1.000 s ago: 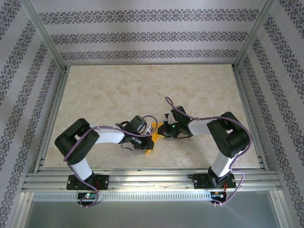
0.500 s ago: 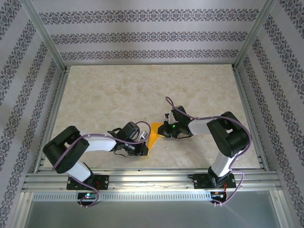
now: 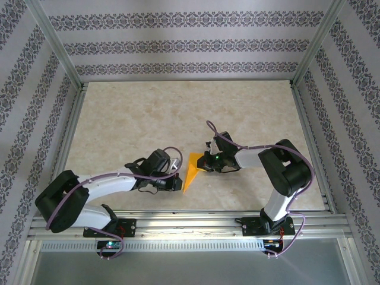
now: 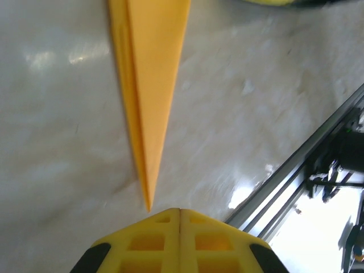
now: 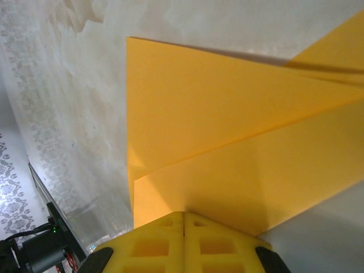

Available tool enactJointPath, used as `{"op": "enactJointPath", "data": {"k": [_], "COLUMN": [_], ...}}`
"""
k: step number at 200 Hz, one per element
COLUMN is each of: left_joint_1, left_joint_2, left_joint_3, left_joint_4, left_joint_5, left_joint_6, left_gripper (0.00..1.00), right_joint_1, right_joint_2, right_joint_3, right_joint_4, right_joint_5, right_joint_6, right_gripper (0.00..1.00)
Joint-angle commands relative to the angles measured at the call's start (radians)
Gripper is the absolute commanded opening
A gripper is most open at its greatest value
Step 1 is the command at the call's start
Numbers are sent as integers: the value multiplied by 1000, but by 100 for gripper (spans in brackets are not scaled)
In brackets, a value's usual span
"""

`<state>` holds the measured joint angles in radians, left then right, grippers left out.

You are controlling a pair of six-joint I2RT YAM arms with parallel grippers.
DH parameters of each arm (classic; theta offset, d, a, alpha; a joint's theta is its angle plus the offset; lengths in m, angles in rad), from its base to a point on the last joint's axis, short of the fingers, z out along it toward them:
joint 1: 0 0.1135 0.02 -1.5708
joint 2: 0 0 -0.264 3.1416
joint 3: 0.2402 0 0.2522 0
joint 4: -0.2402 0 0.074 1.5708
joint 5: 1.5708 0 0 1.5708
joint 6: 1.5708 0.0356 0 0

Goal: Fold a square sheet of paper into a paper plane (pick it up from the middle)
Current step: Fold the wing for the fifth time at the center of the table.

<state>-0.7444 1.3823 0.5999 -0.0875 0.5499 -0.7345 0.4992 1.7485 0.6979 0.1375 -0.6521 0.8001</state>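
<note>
**Task item.** The paper plane (image 3: 190, 173) lies on the worktop (image 3: 148, 119) as a slim orange-yellow dart. Its broad tail is farthest from the arm bases and its tip points back toward them. The left wrist view shows a fold line running lengthwise down to the tip, and the paper looks flat against the surface. The right wrist view shows two overlapping layers at the tail, the upper one casting a thin shadow along its far edge.

**Left end effector.** The left end effector (image 3: 177, 185) sits low at the tip end of the plane, on the plane's left. Its yellow fingers (image 4: 148, 244) are pressed together with only a seam between them and hold nothing. The plane's tip ends just beside the fingertips; contact cannot be confirmed.

**Right end effector.** The right end effector (image 3: 203, 164) is at the tail end of the plane, on its right. Its fingers (image 5: 153, 239) are likewise brought together with no gap. The lower paper layer runs right up to the fingertips and passes under them. Whether paper is pinched between them cannot be told.

**Surroundings.** Beyond the plane's tip, the left wrist view shows the aluminium frame rail (image 4: 296, 170) at the worktop's edge.
</note>
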Motion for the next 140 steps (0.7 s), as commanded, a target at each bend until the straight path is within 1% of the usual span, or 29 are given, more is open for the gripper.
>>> {"op": "enactJointPath", "data": {"k": [1, 15, 28, 53, 66, 103, 140], "left_joint_1": [30, 30, 30, 32, 33, 32, 33], "left_joint_2": [121, 209, 274, 369, 405, 445, 459], "left_joint_3": [128, 207, 256, 290, 296, 261, 210], "left_joint_4": [58, 72, 74, 76, 69, 54, 29], "left_joint_5": [38, 70, 63, 49, 32, 29, 6], "left_joint_6": [48, 65, 86, 120, 128, 146, 160], "left_gripper": [4, 4, 4, 3, 1, 0, 0], "right_joint_1": [-17, -19, -22, -27, -27, -45, -101], "right_joint_2": [60, 59, 60, 57, 54, 39, 47], "right_joint_3": [6, 8, 2, -9, -8, -1, 7], "right_joint_4": [-84, -87, -85, -66, -65, -64, -51], "right_joint_5": [121, 120, 122, 115, 110, 103, 96], "right_joint_6": [-35, -35, -33, -27, -27, -30, -60], "right_gripper": [0, 0, 0, 0, 0, 0, 0]}}
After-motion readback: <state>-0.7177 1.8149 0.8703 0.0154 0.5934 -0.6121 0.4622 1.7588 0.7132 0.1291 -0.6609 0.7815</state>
